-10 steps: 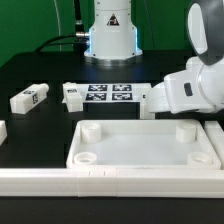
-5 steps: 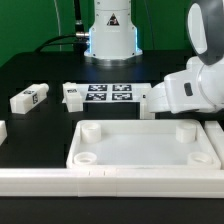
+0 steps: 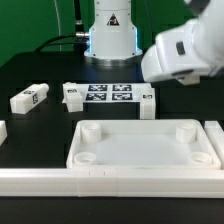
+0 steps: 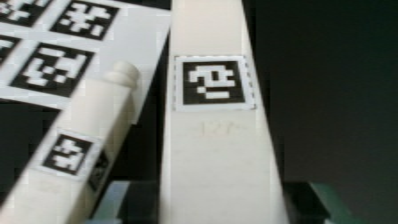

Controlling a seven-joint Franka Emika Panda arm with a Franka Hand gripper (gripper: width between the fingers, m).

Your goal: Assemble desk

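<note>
The white tabletop tray [image 3: 140,150] lies on the black table with its round corner sockets facing up. My gripper [image 4: 222,205] is shut on a white square-section leg [image 4: 217,130] with a tag on its face; a finger [image 4: 134,200] shows at each side of it. A second leg [image 4: 86,150] lies just beside the held one, next to the marker board [image 4: 54,40]. In the exterior view my hand [image 3: 182,50] hangs above the table at the right, hiding its fingers and most of the held leg. Another leg [image 3: 30,98] lies at the left.
The marker board [image 3: 100,94] lies behind the tray, with a leg [image 3: 148,98] at its right end. A long low white rail [image 3: 110,183] runs along the front. White parts show at the left edge [image 3: 2,130] and right edge [image 3: 214,135]. The robot base [image 3: 110,35] stands behind.
My hand has risen from table level beside the marker board's right end to well above the table. The parts on the table have not moved.
</note>
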